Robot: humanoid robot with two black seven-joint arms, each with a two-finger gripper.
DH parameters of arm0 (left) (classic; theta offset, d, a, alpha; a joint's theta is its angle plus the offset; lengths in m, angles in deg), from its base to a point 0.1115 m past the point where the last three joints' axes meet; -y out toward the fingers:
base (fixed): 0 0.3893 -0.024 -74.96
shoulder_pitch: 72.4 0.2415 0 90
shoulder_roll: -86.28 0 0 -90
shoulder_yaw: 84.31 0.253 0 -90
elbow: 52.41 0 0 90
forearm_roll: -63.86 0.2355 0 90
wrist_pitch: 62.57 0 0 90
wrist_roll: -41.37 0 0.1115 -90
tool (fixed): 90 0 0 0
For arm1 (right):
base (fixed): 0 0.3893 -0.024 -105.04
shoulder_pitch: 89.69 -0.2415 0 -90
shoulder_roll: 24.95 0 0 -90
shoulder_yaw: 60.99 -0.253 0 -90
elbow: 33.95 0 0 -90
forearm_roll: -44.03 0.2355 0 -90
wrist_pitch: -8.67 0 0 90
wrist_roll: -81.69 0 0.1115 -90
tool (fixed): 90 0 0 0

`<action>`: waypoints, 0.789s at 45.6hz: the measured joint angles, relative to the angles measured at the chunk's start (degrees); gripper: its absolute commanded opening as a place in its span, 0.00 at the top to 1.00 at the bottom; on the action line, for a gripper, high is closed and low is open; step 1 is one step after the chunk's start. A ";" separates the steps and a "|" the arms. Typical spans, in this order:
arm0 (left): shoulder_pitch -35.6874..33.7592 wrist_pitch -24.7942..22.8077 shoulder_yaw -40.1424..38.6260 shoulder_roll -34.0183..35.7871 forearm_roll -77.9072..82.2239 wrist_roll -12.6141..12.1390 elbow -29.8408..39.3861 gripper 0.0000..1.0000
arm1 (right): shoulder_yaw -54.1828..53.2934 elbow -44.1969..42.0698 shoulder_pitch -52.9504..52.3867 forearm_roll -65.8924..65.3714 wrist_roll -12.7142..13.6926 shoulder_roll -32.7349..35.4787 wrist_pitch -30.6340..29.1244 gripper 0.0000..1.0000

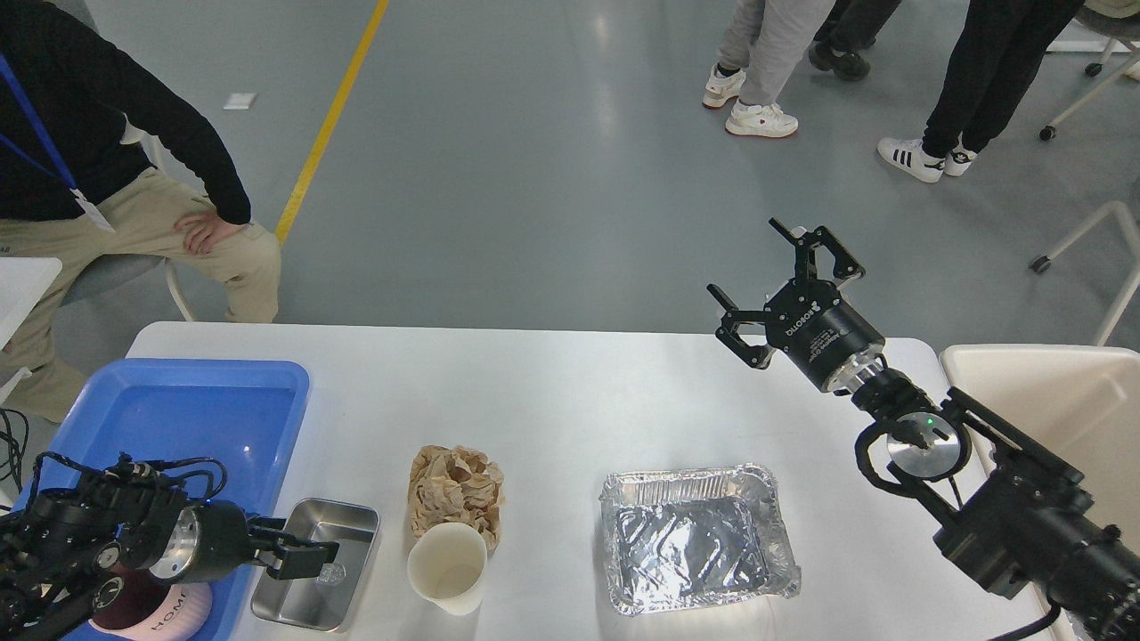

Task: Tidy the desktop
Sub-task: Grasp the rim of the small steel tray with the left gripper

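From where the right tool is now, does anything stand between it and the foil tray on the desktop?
Nothing visible does. The right tool hangs open above the far edge of the desktop, and the foil tray lies nearer, with only bare tabletop between them.

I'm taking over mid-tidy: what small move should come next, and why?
Probably lower the left gripper slightly and close it on the steel tray's left rim. Its fingers appear open over the steel tray's near-left rim, beside the blue tray; the right gripper hangs open and empty.
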 measured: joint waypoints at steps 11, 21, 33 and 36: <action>-0.04 0.00 0.03 -0.36 0.89 0.77 -1.25 0.22 | -0.06 0.00 0.00 0.00 0.00 0.09 -0.05 0.00; -0.12 0.13 0.04 -0.67 2.52 1.97 -1.60 0.27 | 0.00 0.00 0.06 0.00 0.00 0.09 -0.05 0.00; -0.21 0.13 0.10 -0.67 3.67 3.03 -1.85 0.34 | 0.03 0.00 0.03 0.00 0.00 0.14 -0.04 0.00; -0.22 0.13 0.11 -0.65 4.24 3.28 -2.05 0.35 | 0.03 0.00 0.03 0.00 0.00 0.12 -0.04 0.00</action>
